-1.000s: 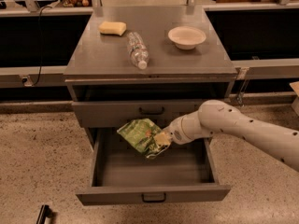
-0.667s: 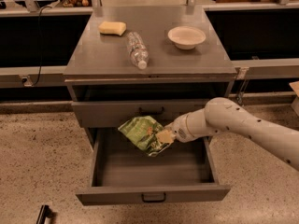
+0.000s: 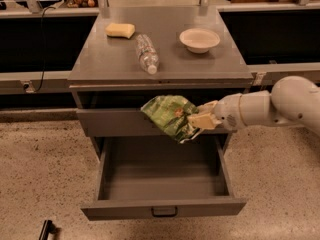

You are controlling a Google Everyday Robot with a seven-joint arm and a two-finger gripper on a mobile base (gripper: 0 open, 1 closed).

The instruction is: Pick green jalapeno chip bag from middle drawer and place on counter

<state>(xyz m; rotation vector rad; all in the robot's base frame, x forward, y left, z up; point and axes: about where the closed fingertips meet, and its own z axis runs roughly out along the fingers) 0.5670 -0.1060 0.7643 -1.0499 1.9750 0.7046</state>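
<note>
Claw [image 3: 199, 121] pinches green jalapeno chip bag [image 3: 167, 115] at its right end. Bag extends left, over middle drawer [image 3: 160, 180], just below tabletop [image 3: 107, 61] front edge. Lift needed.

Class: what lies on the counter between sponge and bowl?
Camera view: a plastic bottle on its side. The gripper holds the green chip bag above the open drawer.
</note>
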